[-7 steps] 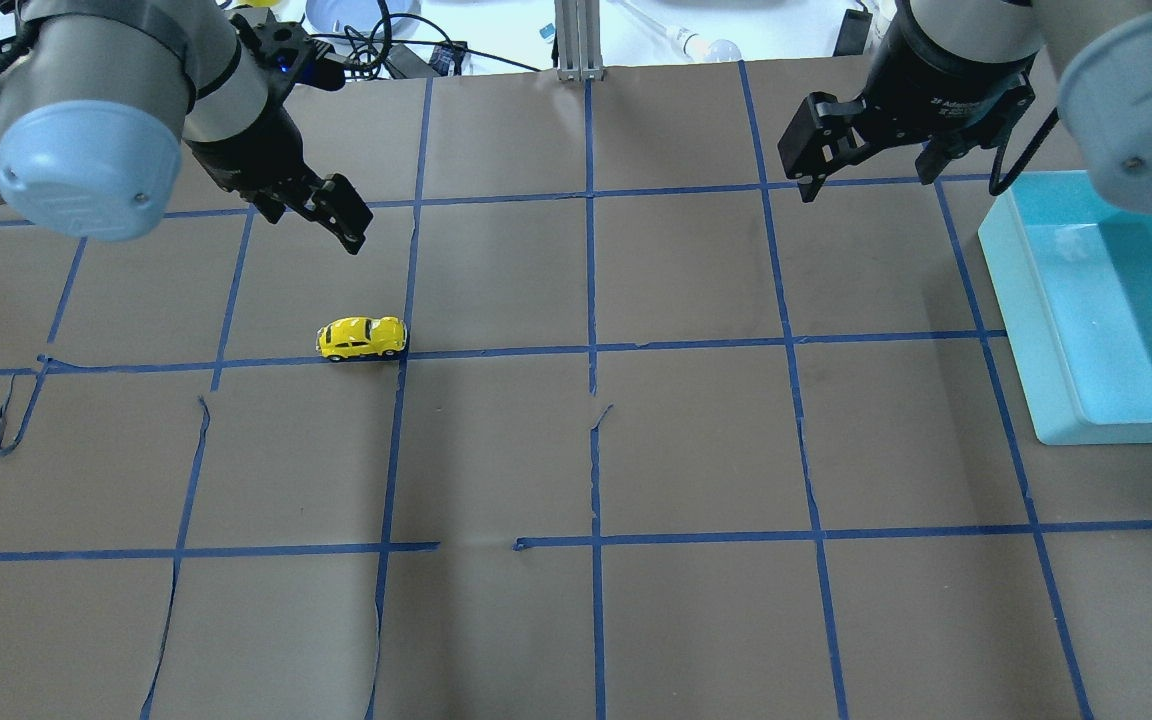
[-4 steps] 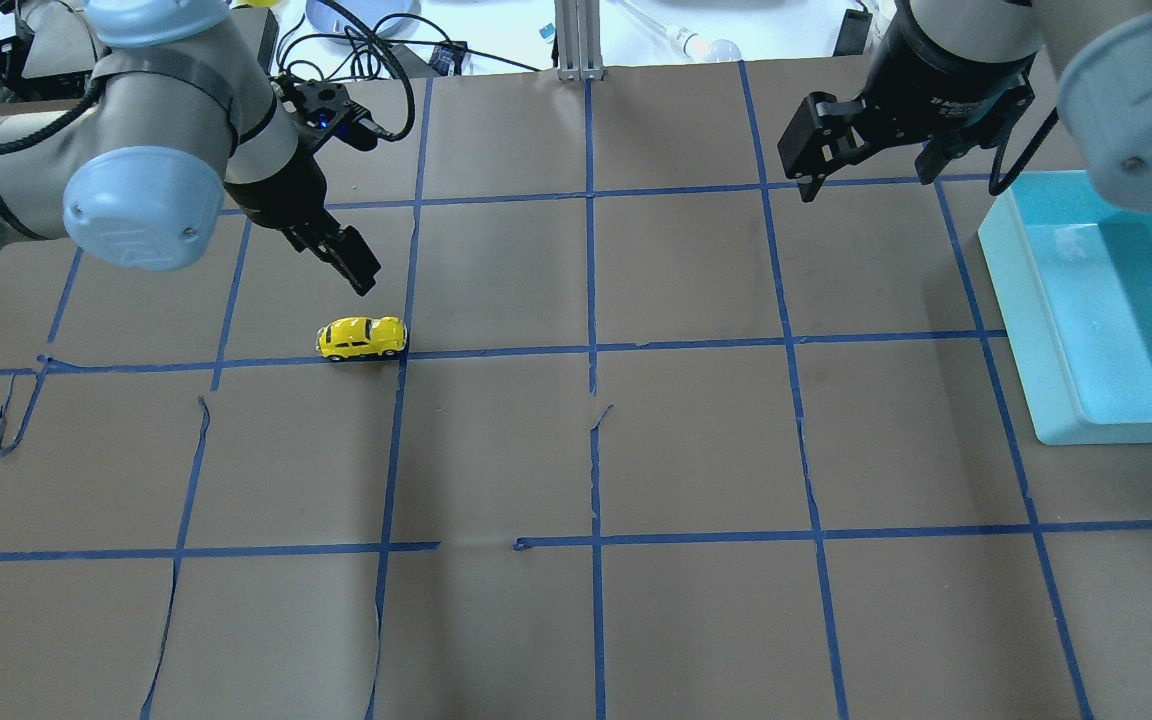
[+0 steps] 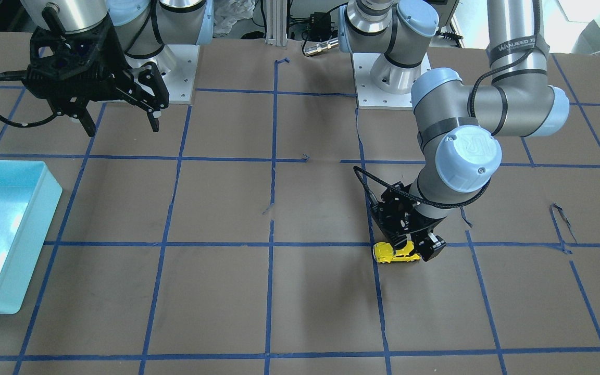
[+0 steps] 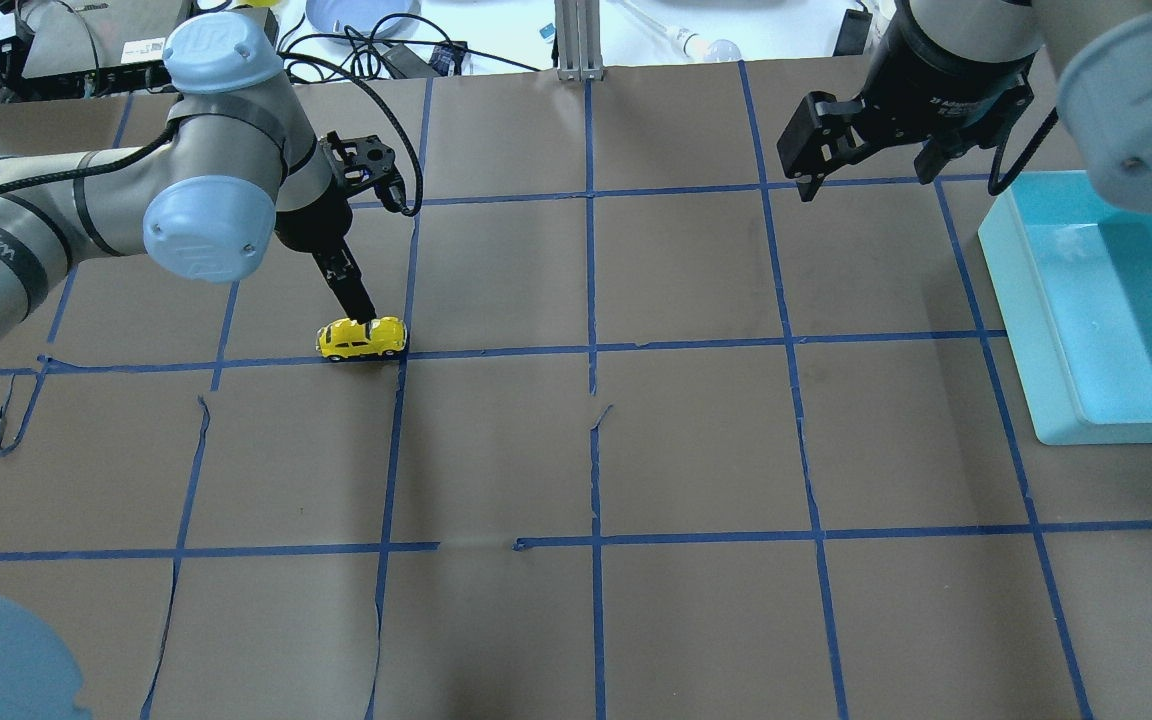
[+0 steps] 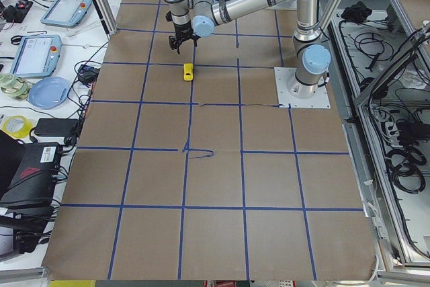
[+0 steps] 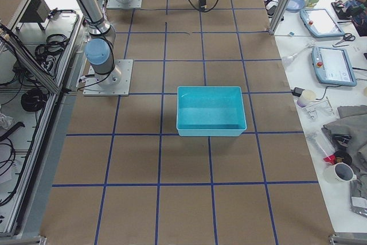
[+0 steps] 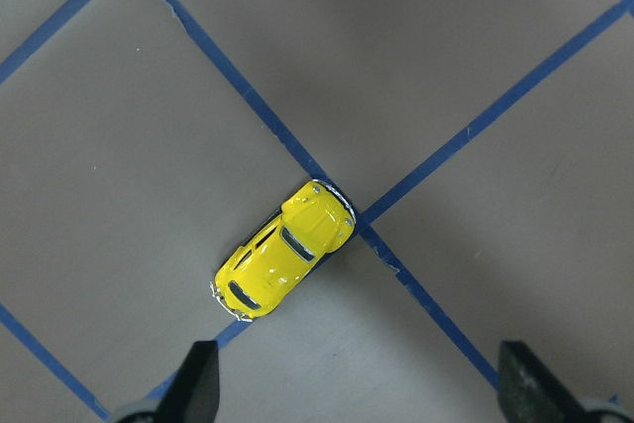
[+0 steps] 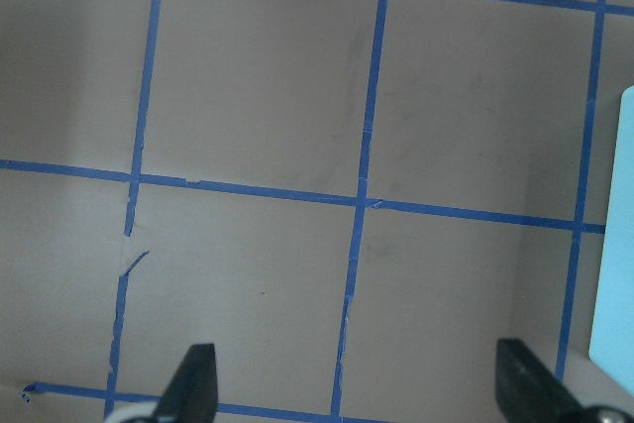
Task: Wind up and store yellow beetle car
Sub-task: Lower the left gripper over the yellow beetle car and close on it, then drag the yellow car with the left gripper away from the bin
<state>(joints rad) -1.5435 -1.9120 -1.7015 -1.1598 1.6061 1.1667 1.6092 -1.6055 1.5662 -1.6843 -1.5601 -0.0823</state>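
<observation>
On the table (image 4: 696,450), yellow beetle car (image 4: 361,338) outside teal bin (image 4: 1106,430), left gripper (image 7: 363,383) over it, right gripper (image 3: 123,127) aloft, both jaws spread

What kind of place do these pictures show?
Probably a robotics lab: robot arms bolted to a table taped into a blue grid, teach pendants on a side bench, cables alongside.

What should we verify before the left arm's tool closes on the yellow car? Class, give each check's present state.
1. Left tool open: ok, wide apart.
2. Yellow beetle car upright on its wheels: ok.
3. Car centred between the fingers: not ok, it lies diagonally, nearer one finger.
4. Tool low enough to grip: not ok, still too high.
5. Right tool open, far from the car: ok.
6. Blue bin open side up: ok.
</observation>
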